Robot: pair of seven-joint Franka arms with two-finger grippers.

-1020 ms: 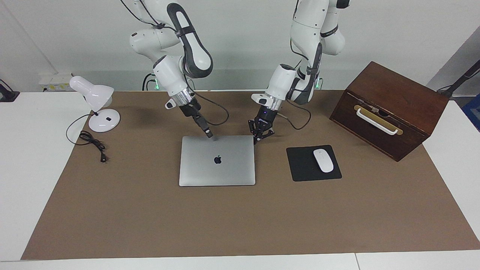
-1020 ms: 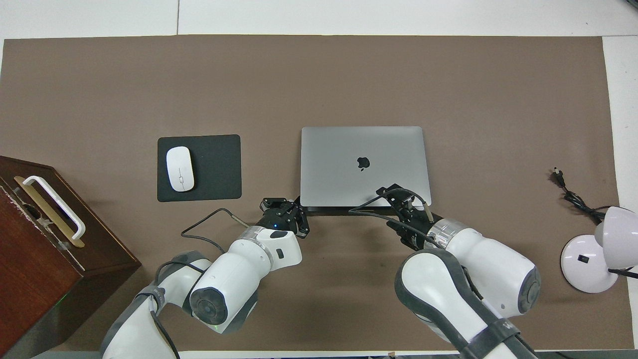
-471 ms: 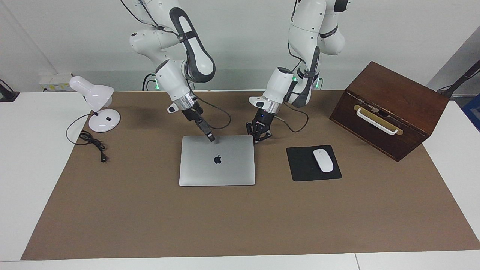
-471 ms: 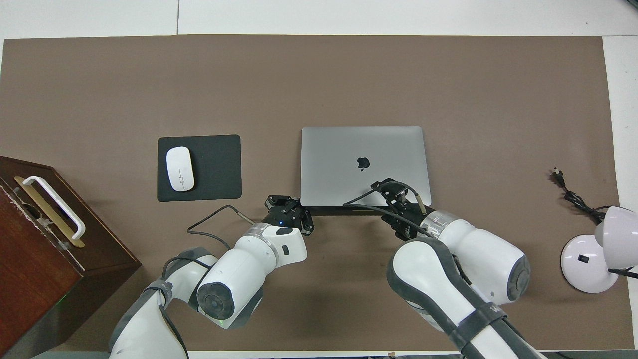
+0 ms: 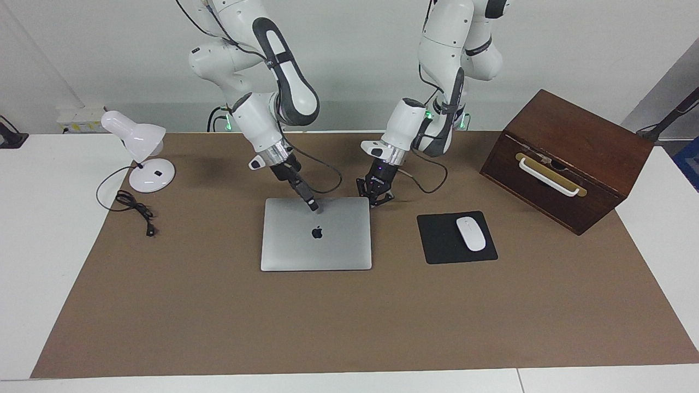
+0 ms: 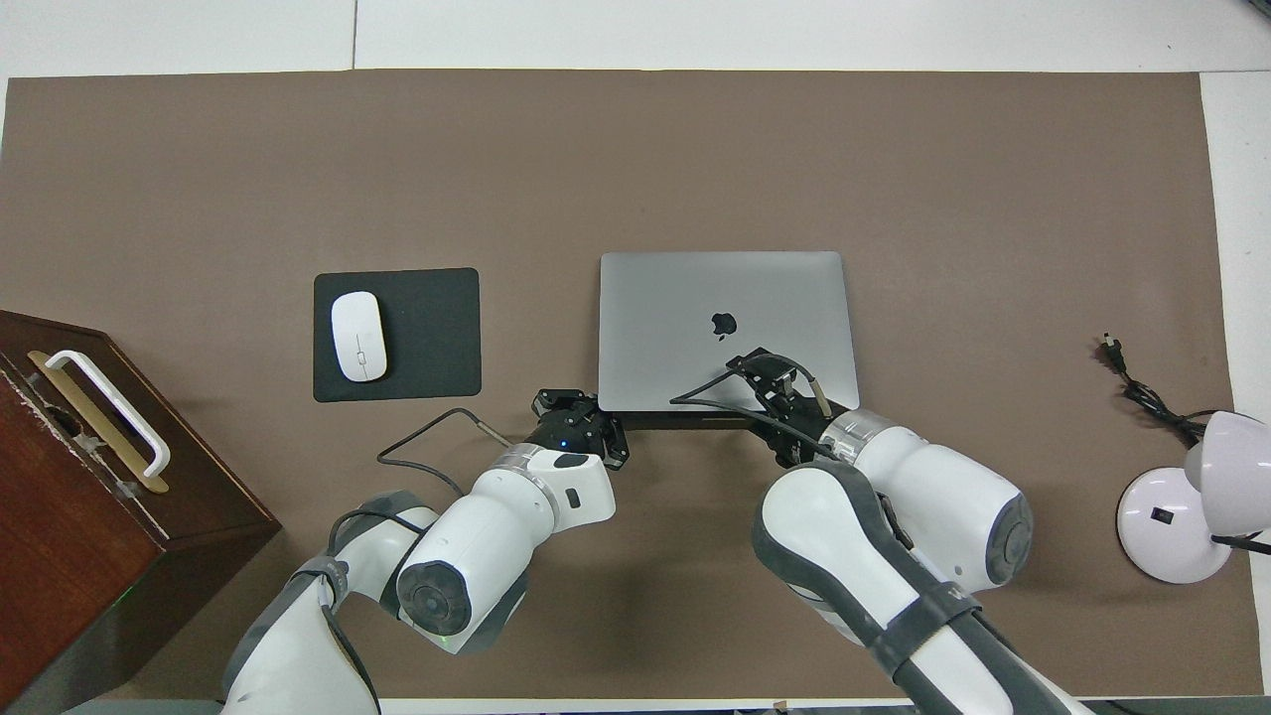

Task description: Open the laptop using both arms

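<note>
Right gripper (image 5: 312,206) on laptop (image 5: 317,240) (lid partly open); left gripper (image 5: 374,198) beside corner.

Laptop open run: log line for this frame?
laptop: partly open, lid tilted | right gripper: tip on lid by robot-side edge | left gripper: at robot-side corner toward mouse pad

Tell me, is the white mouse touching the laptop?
Apart. The overhead view shows the mouse on the mouse pad, with bare mat between it and the laptop.

One high camera faces the robots, one looks down; both share the table (image 5: 33,256).
</note>
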